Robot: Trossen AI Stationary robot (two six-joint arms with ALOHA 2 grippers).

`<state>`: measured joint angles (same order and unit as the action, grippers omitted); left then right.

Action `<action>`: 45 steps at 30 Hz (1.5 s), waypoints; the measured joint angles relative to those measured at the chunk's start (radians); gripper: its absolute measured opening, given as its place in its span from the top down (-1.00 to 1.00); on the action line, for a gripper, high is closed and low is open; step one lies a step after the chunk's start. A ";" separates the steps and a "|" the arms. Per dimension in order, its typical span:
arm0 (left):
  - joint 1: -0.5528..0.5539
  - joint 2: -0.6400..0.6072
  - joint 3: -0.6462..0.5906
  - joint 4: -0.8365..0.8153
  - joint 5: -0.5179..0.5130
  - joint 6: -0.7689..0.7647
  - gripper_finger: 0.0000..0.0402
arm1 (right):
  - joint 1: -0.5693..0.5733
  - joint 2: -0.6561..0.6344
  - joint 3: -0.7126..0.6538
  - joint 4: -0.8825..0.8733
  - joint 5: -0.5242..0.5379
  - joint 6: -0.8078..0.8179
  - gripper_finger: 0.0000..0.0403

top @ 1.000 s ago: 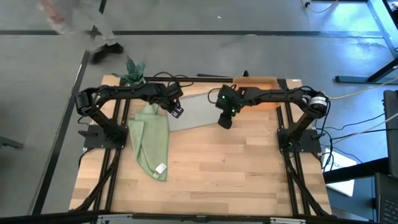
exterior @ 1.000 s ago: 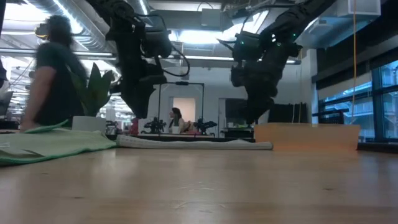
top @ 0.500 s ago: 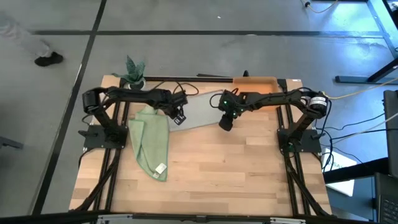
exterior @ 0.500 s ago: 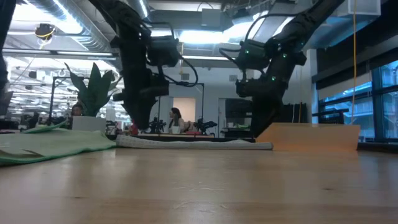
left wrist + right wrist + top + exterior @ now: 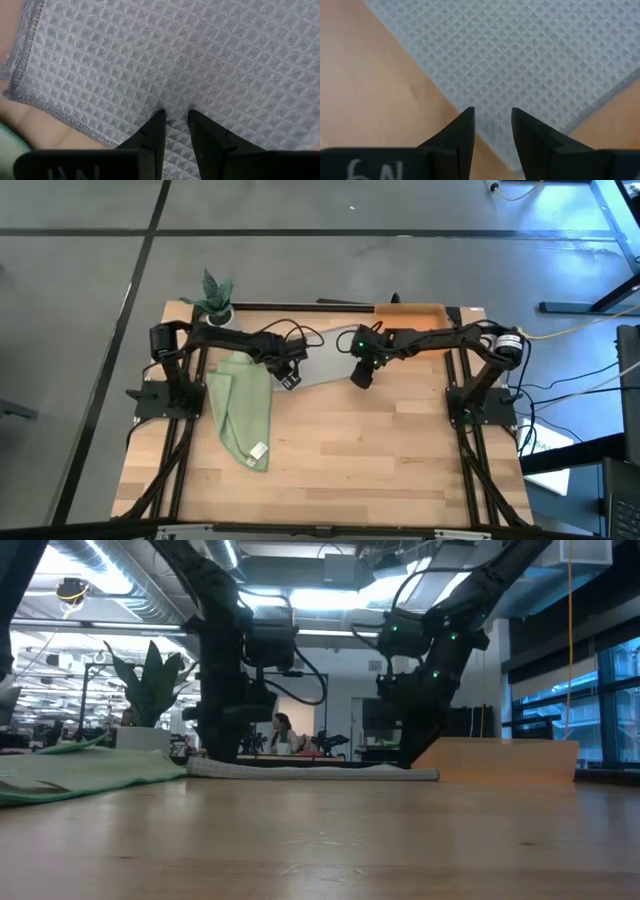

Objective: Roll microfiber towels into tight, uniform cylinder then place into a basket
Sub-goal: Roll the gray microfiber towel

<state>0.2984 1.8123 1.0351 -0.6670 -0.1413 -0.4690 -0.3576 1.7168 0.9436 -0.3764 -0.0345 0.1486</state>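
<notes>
Both hands sit on the flat grey towel [image 5: 318, 362] near the tabletop's far edge, left hand [image 5: 174, 116] and right hand [image 5: 492, 115] narrowly parted, empty, positioned to pinch its near hem for rolling.

grey towel [image 5: 310, 771] lies flat; green towel [image 5: 90, 772] beside; orange basket [image 5: 495, 759] behind

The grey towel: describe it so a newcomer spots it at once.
On the wooden table, look to the far edge between the two arms. The grey towel lies flat there, beside the orange basket. Unlike the green towel, it is waffle-textured and untagged.
</notes>
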 joint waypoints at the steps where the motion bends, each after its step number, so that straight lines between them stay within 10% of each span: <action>1: -0.005 0.002 0.000 -0.001 0.003 -0.002 0.60 | 0.000 0.010 0.000 -0.005 0.004 0.000 0.36; 35: -0.191 -0.096 -0.010 0.077 0.194 -0.108 0.60 | -0.034 0.032 0.123 -0.031 0.140 -0.006 0.36; 45: -0.102 -0.225 -0.007 -0.080 -0.022 -0.097 0.60 | 0.036 0.021 0.179 -0.042 -0.162 -0.025 0.36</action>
<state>0.1962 1.5876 1.0277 -0.7466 -0.1629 -0.5665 -0.3215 1.7378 1.1225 -0.4184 -0.1969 0.1238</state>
